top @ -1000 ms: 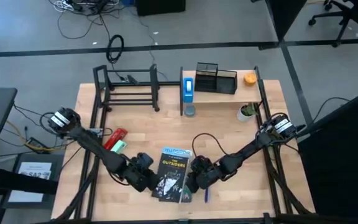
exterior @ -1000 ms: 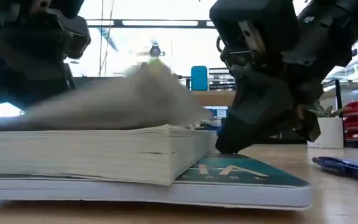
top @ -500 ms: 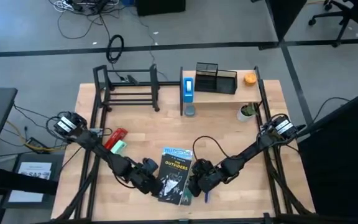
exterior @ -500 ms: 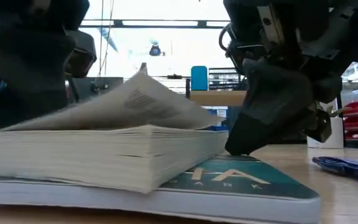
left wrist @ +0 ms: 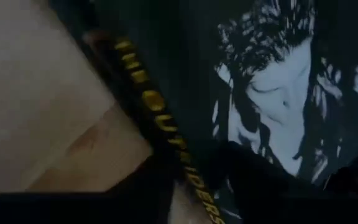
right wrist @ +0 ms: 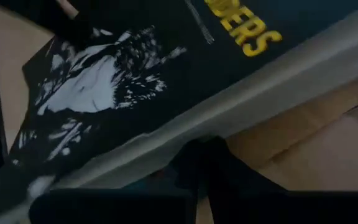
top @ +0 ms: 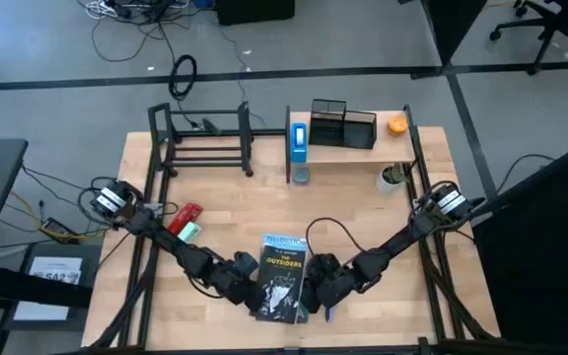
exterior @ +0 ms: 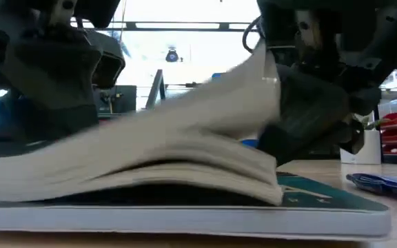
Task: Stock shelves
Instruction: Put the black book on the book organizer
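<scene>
Paperback (top: 284, 283) — end effectors either side, wooden table (top: 363, 212)

Both arms are dark, near-black jointed links, each with a pale grey and white ringed motor housing at the shoulder joint (the one light patch on either arm). A thin black cable loops in an arc above the right arm's forearm, and dark wiring trails from the left arm's base. The left gripper (top: 249, 288) and the right gripper (top: 314, 291) are chunky black blocks.
</scene>
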Available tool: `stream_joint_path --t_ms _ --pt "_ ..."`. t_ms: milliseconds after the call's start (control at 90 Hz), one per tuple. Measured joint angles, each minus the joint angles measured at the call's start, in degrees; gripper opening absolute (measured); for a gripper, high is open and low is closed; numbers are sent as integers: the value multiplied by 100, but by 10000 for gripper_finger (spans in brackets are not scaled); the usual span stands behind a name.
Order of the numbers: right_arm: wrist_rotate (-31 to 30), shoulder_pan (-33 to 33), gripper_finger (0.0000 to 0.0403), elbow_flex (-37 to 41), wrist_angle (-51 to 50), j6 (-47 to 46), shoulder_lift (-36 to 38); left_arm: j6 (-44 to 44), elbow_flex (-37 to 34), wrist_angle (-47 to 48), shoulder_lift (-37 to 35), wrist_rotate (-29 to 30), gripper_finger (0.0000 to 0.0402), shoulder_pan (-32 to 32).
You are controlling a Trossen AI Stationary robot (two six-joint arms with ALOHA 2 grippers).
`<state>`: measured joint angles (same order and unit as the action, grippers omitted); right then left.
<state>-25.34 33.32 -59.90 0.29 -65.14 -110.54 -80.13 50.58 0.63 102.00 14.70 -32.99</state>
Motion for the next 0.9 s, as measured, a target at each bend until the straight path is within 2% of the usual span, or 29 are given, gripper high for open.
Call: stream_joint_path --t_ms 44,278,600,756,900 --pt "4 48 0 0 24 51 0 36 -1 -78 -4 22 28 5" --pt "-128 155 0 0 -60 63 0 169 -14 185 -346 160 28 7" --pt "-259 157 0 -11 -139 39 0 292 40 1586 -1394 1372 28 -4" --pt "-296 157 0 -11 -150 73 0 654 828 3088 -1871 2260 28 -52" --pt "-397 157 0 -7 -149 81 0 1187 2233 4992 -2001 3698 28 -170"
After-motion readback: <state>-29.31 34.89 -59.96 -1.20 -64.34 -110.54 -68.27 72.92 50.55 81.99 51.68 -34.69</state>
